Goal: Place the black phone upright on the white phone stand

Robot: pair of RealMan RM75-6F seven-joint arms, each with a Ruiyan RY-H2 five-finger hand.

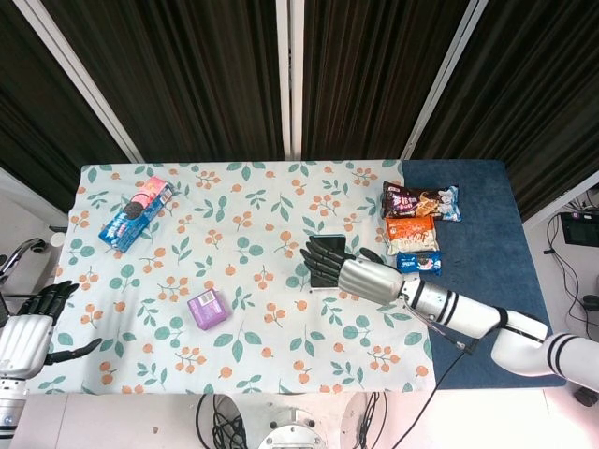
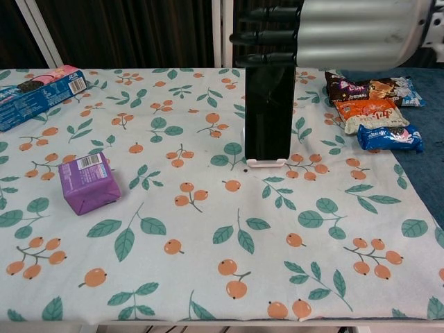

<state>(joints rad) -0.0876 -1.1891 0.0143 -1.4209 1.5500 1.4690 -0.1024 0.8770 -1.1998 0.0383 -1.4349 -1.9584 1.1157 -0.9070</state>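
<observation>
1. In the chest view, your right hand was cut off by the top and right edges; only its fingers and part of its back showed.
2. In the head view, that hand covered most of the white phone stand, and only the far and near parts of the black phone showed around its fingers.
3. Your left hand was partly cut by the left edge of the head view.
4. Print on the snack packets beyond your right hand was too small to read.
</observation>
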